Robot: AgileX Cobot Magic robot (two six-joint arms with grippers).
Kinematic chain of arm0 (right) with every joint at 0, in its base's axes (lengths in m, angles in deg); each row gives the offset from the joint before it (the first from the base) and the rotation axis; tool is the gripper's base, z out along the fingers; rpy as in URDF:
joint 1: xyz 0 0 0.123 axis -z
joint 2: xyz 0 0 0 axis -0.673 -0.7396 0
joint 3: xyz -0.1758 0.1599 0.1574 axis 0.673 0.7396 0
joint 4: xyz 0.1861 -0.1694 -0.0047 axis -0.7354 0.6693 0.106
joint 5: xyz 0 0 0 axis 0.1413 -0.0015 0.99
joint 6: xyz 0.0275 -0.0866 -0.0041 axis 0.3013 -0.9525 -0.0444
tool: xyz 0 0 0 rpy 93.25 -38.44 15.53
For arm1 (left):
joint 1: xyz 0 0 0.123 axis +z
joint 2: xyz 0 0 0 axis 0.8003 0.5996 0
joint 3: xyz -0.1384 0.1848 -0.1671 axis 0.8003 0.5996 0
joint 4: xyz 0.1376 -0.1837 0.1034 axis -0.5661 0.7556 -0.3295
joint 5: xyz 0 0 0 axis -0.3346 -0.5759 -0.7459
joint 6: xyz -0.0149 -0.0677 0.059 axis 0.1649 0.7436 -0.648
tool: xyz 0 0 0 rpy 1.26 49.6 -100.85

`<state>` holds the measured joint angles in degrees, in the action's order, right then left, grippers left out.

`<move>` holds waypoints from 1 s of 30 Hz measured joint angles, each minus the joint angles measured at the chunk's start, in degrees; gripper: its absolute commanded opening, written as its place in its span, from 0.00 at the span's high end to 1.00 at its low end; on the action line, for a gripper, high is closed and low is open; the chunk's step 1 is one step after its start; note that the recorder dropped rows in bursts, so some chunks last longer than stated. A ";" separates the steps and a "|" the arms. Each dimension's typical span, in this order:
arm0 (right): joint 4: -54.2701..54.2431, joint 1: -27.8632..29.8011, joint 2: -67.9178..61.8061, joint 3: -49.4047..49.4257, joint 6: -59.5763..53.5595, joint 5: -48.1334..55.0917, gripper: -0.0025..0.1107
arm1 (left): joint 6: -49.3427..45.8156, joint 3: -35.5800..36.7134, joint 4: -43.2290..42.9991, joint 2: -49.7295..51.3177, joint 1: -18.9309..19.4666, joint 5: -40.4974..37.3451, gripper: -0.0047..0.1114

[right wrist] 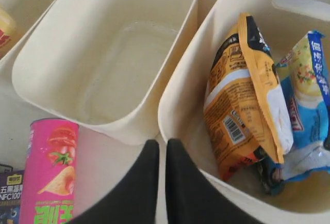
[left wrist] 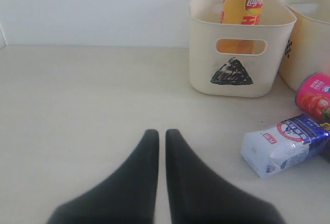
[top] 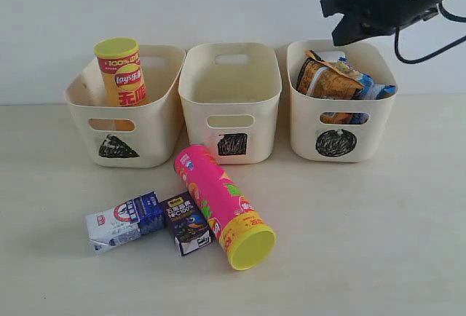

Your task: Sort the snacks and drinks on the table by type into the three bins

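Tabletop sorting scene, seen from the front. Three cream tubs stand in a row at the back of the table point(top: 364, 250).

Left: the triangle bin point(top: 159, 116) holds the yellow-red Lay's tube point(top: 124, 76), upright and leaning a little, its yellow lid above the rim.

Centre: the square bin point(top: 196, 112) has nothing visible in it.

Right: the circle bin point(top: 378, 130) holds both crinkly bags, the orange bag point(right wrist: 240, 110) propped on edge and the blue-white bag point(right wrist: 309, 90) just beside it, touching.

Foreground: the pink Lay's tube point(top: 218, 203) lies on its side in front of the square bin, its yellow lid pointing toward the front edge. The dark purple carton point(top: 187, 223) lies against the tube's left flank. The white-and-blue carton point(top: 124, 220) lies on its side just left of that, touching or nearly touching it. These three items sit on the table outside the bins.

Right gripper point(right wrist: 162, 144): fingers together, holding nothing, raised above the circle bin, with its tips over that bin's rim on the side nearest the square bin.

Left gripper point(left wrist: 161, 133): fingers together with only a thin slit between them, holding nothing, raised over bare tabletop, well apart from the triangle bin. It lies outside the front view.
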<state>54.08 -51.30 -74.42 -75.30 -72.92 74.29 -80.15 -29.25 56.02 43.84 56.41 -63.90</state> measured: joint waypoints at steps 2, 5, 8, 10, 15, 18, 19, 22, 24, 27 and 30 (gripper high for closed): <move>-0.22 0.00 2.39 3.30 0.11 -1.51 0.98 | 0.00 0.00 0.00 0.00 0.00 0.00 0.93; -0.49 0.00 6.57 9.00 0.22 -4.20 0.98 | 0.00 0.00 0.00 0.00 0.00 0.00 0.93; -0.58 0.00 10.85 15.52 0.22 -6.98 0.98 | 0.00 0.00 0.00 0.00 0.00 0.00 0.93; -0.58 0.00 13.76 19.83 0.22 -9.01 0.98 | 0.00 0.00 0.00 0.00 0.00 0.00 0.93; -2.73 0.10 20.26 28.64 -0.06 -12.05 0.98 | 0.00 0.00 0.00 0.00 0.00 0.00 0.93; -4.52 0.10 23.42 32.18 -0.45 -12.42 0.98 | 0.00 0.00 0.00 0.00 0.00 0.00 0.93; -4.83 0.10 24.28 33.05 -0.61 -12.77 0.98 | 0.00 0.00 0.00 0.00 0.00 0.00 0.93; -5.67 0.10 27.49 36.09 -1.11 -14.46 0.98 | 0.00 0.00 0.00 0.00 0.00 0.00 0.93; -5.96 0.10 29.93 38.28 -1.24 -16.36 0.98 | 0.00 0.00 0.00 0.00 0.00 0.00 0.93; -6.06 0.10 33.76 41.93 -1.32 -20.10 0.98 | 0.00 0.00 0.00 0.00 0.00 0.00 0.93; -6.18 0.23 37.91 46.13 -1.32 -24.21 0.98 | 0.00 0.00 0.00 0.00 0.00 0.00 0.93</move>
<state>47.90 -51.08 -36.51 -29.17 -74.24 50.08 -80.15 -29.25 56.02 43.84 56.41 -63.90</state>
